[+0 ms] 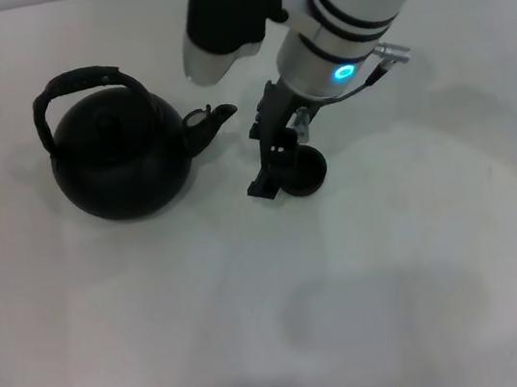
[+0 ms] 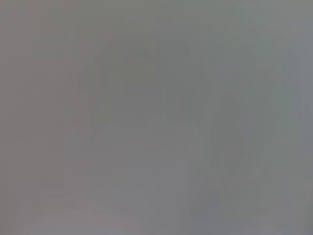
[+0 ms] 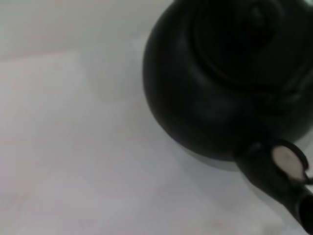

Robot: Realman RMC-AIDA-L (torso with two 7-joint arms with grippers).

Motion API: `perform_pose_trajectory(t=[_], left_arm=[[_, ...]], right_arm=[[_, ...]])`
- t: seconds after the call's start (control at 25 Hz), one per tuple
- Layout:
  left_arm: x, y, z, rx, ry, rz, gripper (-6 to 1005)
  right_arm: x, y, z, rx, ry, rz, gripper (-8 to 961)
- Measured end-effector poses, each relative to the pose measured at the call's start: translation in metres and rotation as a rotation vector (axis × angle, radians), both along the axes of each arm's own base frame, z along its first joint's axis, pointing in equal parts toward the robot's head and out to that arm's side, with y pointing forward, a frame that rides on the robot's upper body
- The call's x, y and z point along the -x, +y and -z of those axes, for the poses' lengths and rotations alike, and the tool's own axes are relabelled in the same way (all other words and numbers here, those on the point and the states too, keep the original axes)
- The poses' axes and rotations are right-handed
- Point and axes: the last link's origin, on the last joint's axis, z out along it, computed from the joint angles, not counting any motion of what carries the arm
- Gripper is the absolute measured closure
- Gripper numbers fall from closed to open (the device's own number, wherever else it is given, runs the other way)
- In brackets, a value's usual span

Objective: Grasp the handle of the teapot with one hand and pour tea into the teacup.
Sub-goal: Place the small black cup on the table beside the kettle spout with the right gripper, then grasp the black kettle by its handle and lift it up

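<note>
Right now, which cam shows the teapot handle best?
Head view. The handle arches whole over the teapot, untouched; the right gripper is down by the teacup. The right wrist view shows only the pot's body, lid and spout, with no clear handle. The left wrist view shows none of it.
</note>
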Motion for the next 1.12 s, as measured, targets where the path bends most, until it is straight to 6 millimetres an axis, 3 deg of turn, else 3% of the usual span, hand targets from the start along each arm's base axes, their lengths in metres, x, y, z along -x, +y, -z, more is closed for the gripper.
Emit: perform_pose_trajectory(t=[0.32,0.72,0.92,1.12], left_arm=[[0.001,-0.001,-0.001,0.0,-0.004,-0.001,111],[-0.001,0.002,-0.002,-0.001,0.004,0.007,112],[0.001,0.001,-0.003,-0.003,0.007,0.002,111],[0.001,0.001,-0.004,-0.003,0.012,0.002,111]], right_arm=[[-0.017,0.009,-0.02,-0.068,0.09,0.108,117],[-0.053,0.028,-0.07,-0.202,0.326,0.292,118],[-0.088,0.04,-0.116,-0.4,0.599,0.43,119],[-0.127,0.033,-0.161,-0.621,1.047,0.538,120]])
